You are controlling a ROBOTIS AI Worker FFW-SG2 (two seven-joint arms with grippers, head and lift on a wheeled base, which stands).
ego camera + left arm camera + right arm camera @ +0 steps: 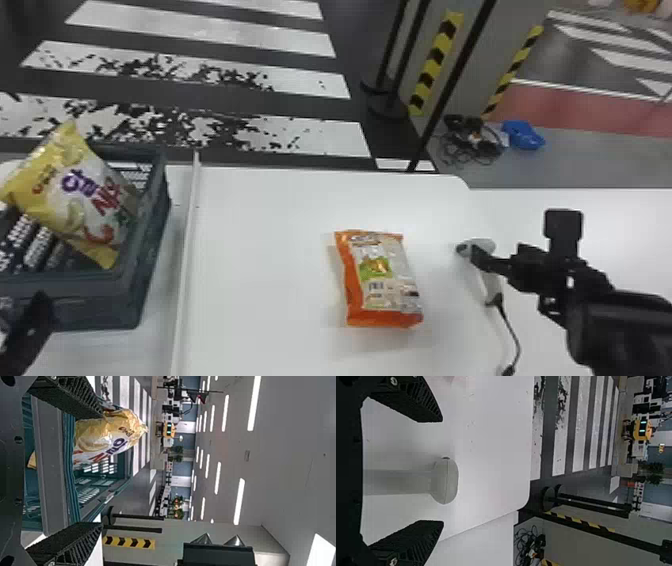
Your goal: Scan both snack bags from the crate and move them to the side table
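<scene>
The yellow-and-white snack bag [82, 195] is in the dark crate [100, 310] at the left, tilted, its upper end rising above the rim. The orange snack bag [382, 280] lies flat on the white bench [265, 225], to the right of the crate and well apart from it, with its printed back and barcode facing up. A pale raised strip [187, 250] runs between the crate and the orange bag.

The left gripper [37, 312] is at the near side of the crate. Its jaws are spread, and in the left wrist view the crate's wall and the yellow-and-white bag show beyond them; whether either jaw touches the crate or the bag I cannot tell.

The right gripper [479, 259] is at the scanner [491, 287], to the right of the orange bag. Its jaws are spread wide, with the scanner's grey handle between them and a gap on each side. The scanner is on the bench, and a dark cable [515, 335] runs from its handle toward the near side.

On the floor past the bench, at the far right, are a tangle of black cables [472, 142] and a blue object [522, 135].
</scene>
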